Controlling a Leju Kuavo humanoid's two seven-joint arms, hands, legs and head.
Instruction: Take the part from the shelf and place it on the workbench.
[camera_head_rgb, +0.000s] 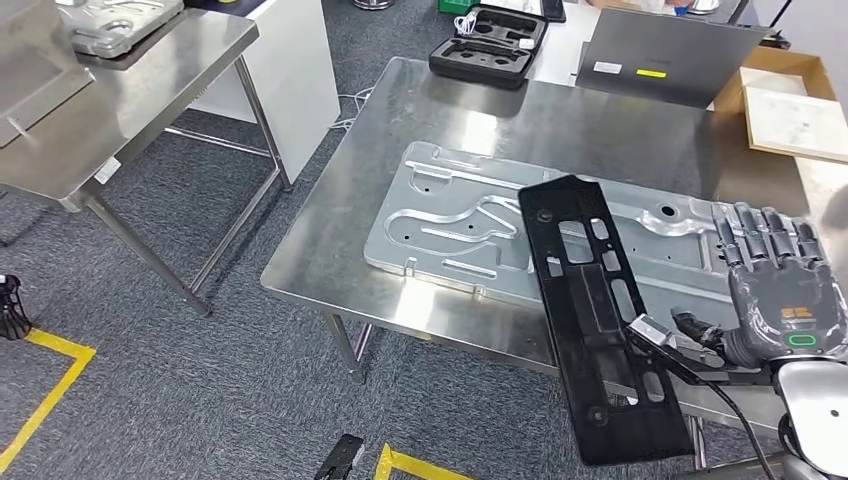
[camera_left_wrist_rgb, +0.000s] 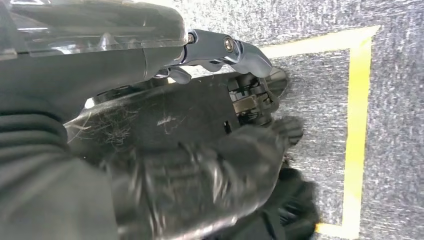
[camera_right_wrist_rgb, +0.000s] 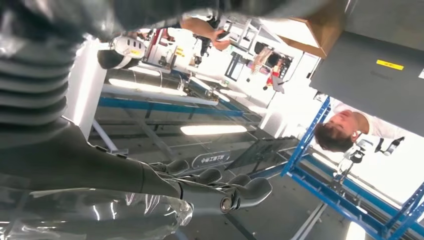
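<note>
Risk of black panel (camera_head_rgb: 600, 320) tipping off workbench (camera_head_rgb: 330, 250) edge, lying half on grey plate (camera_head_rgb: 470, 225), half over floor; right hand (camera_head_rgb: 780, 290) open beside it; left hand (camera_left_wrist_rgb: 200, 185) open.

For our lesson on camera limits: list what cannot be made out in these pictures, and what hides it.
- Head view: the black panel hides part of the silver stamped plate; the right robot hand sits at the frame edge, open and empty.
- Left wrist view: the left robot hand's thumb is blurred; its detail cannot be told.
- Right wrist view: distant signs too small.
</note>
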